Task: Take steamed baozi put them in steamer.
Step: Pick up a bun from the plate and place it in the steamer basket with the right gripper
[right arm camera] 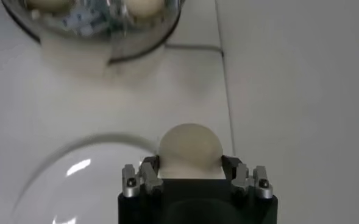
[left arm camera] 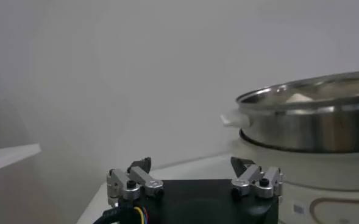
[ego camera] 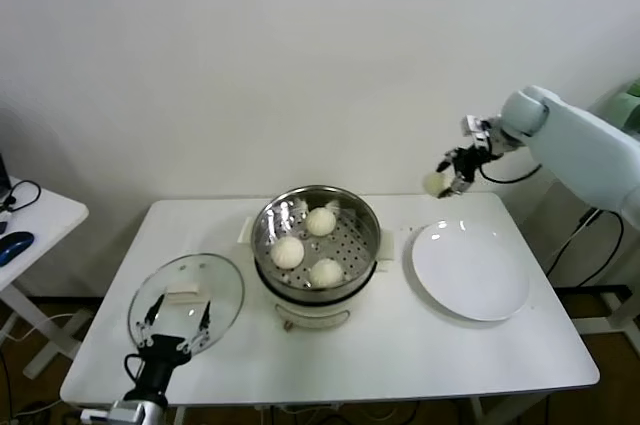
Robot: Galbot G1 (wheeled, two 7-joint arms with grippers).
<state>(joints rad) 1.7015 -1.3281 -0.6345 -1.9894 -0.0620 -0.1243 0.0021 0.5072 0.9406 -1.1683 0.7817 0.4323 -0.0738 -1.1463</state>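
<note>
The steel steamer [ego camera: 262, 227] stands on its white cooker base at the table's middle and holds three cream-white baozi [ego camera: 288, 251]. My right gripper [ego camera: 447, 183] is shut on the fourth baozi [ego camera: 434, 183] and holds it in the air above the table's back right, beyond the white plate. In the right wrist view this baozi [right arm camera: 189, 150] sits between my fingers [right arm camera: 149, 169], with the steamer [right arm camera: 136, 41] farther off. My left gripper [ego camera: 178, 315] is open and empty, raised at the front left above the glass lid; its wrist view shows the steamer [left arm camera: 313, 125] side-on.
An empty white round plate [ego camera: 470, 270] lies right of the steamer. A flat round glass lid [ego camera: 186, 300] lies at the front left. A small white side table [ego camera: 40, 215] stands to the left. The wall is close behind the table.
</note>
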